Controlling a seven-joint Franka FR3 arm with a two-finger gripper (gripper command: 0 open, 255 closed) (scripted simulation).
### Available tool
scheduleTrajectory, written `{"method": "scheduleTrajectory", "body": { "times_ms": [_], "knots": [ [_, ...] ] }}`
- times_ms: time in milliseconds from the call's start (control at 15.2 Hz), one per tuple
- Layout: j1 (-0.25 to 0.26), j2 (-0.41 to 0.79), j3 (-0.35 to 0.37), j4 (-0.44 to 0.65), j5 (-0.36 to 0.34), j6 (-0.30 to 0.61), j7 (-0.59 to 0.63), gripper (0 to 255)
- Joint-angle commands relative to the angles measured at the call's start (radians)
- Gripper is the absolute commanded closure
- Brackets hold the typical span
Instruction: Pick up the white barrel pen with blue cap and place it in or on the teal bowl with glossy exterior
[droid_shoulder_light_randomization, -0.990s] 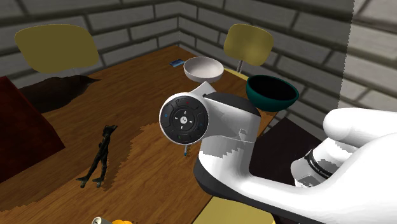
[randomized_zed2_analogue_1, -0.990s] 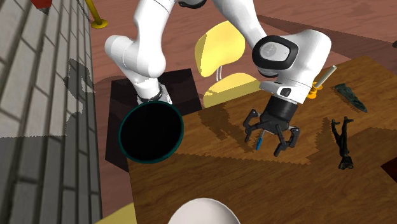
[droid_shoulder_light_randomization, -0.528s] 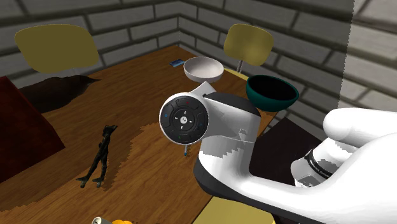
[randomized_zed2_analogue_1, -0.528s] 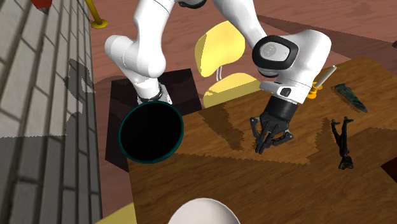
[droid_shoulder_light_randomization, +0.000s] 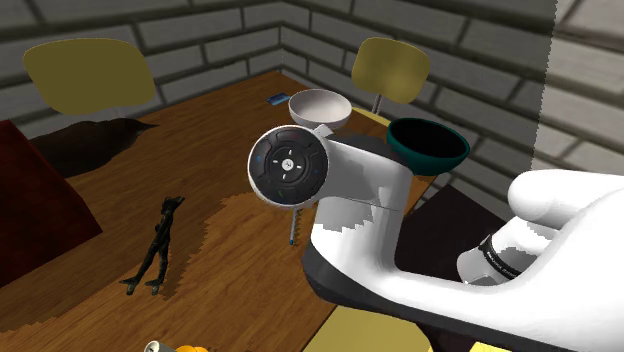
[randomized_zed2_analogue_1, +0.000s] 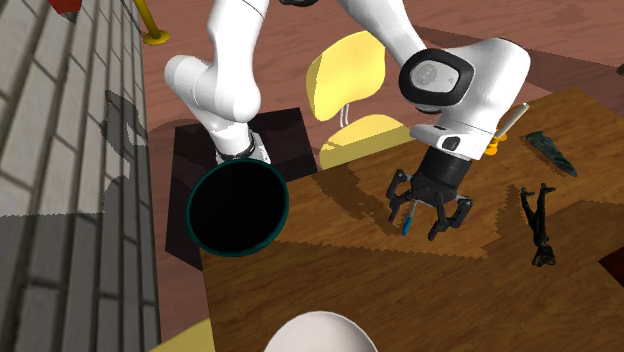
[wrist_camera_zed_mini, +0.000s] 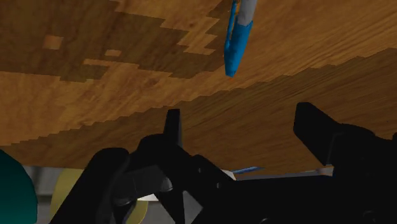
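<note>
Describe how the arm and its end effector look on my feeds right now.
The arm has smooth, rounded white links with dark joints. A round dark cap with a small white centre mark closes one wrist joint. The end effector is all black, with three angular fingers.

I read a blue cap on the pale-barrelled pen (wrist_camera_zed_mini: 237, 35), black fingers (wrist_camera_zed_mini: 321, 130), a brown wood-grain counter (droid_shoulder_light_randomization: 220, 140), a teal bowl (droid_shoulder_light_randomization: 412, 156) dark inside, a white bowl (droid_shoulder_light_randomization: 320, 118), yellow chairs (droid_shoulder_light_randomization: 390, 68) and grey brick walls (droid_shoulder_light_randomization: 200, 30).
</note>
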Motion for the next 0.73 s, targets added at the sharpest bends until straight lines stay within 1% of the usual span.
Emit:
{"method": "scheduleTrajectory", "body": {
  "times_ms": [0, 198, 264, 660],
  "knots": [
    [0.012, 0.094, -0.009, 0.025, 0.053, -0.055, -0.019, 0],
    [0.023, 0.246, -0.029, 0.072, 0.14, -0.143, -0.045, 0],
    [0.024, 0.251, -0.029, 0.073, 0.142, -0.145, -0.045, 0],
    [-0.023, 0.245, 0.031, 0.029, 0.165, -0.071, -0.059, 0]
  ]
}}
